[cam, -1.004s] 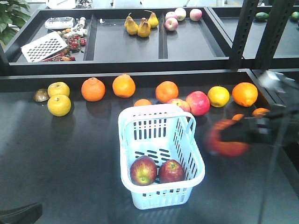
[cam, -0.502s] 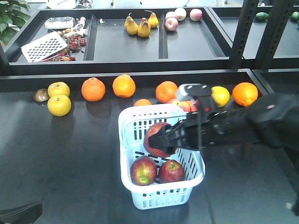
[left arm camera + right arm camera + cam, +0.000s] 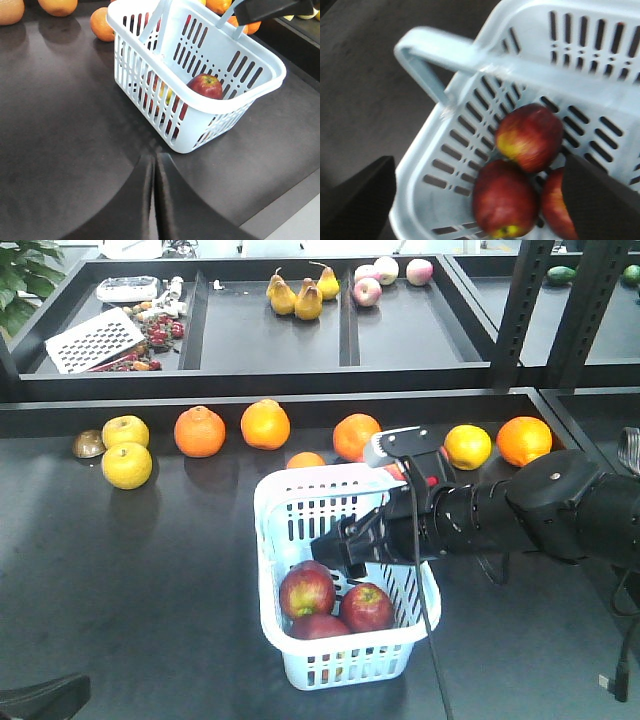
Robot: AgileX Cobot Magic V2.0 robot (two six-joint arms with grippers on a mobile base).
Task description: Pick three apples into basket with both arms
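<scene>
Three dark red apples lie together in the near end of the pale blue basket. My right gripper hangs just above the basket's middle, open and empty. In the right wrist view the apples lie below the open right gripper. My left gripper is shut and empty over the dark table, short of the basket. One apple shows there over the rim.
Oranges and yellow fruit line the table's back edge. The shelf behind holds pears, pink apples and a grater. The basket's handle lies under my right arm.
My right gripper carried an apple from the right to above the basket and let it go. The apple now lies with the other two, and the gripper is open.
</scene>
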